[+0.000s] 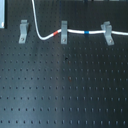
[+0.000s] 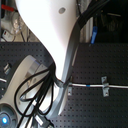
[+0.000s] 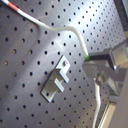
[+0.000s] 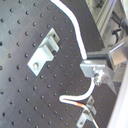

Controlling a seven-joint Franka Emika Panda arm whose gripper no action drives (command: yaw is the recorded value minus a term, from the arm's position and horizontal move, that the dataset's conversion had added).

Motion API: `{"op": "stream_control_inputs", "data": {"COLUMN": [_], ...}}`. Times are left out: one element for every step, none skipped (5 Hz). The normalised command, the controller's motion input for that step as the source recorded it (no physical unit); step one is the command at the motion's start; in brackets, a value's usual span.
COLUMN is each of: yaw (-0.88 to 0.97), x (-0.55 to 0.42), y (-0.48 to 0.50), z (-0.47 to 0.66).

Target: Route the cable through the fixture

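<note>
The white cable [image 1: 75, 31] drops from the top of the first exterior view, bends by its red band [image 1: 56, 34], and runs through the middle and right clips, with a blue band [image 1: 86, 32] between them. The fixture [image 1: 22, 31], the left clip with its foot leaning left, stands with no cable in its fork. In both wrist views my gripper [image 3: 95, 65] [image 4: 95, 70] is shut on the cable [image 3: 75, 32] [image 4: 75, 27], off to the side of the fixture [image 3: 57, 80] [image 4: 42, 50]. The gripper itself is outside the first exterior view.
The narrow upright clip [image 1: 63, 31] and the wider right clip [image 1: 106, 31] stand in a row with the fixture on the black perforated board [image 1: 65, 85]. In the second exterior view the white arm [image 2: 50, 45] and its black hoses hide most of the board.
</note>
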Motion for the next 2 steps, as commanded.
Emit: {"op": "stream_control_inputs", "data": {"yaw": [0.00,-0.47], "x": [0.000,0.077], "y": [-0.021,-0.059], "z": [0.00,0.29]}}
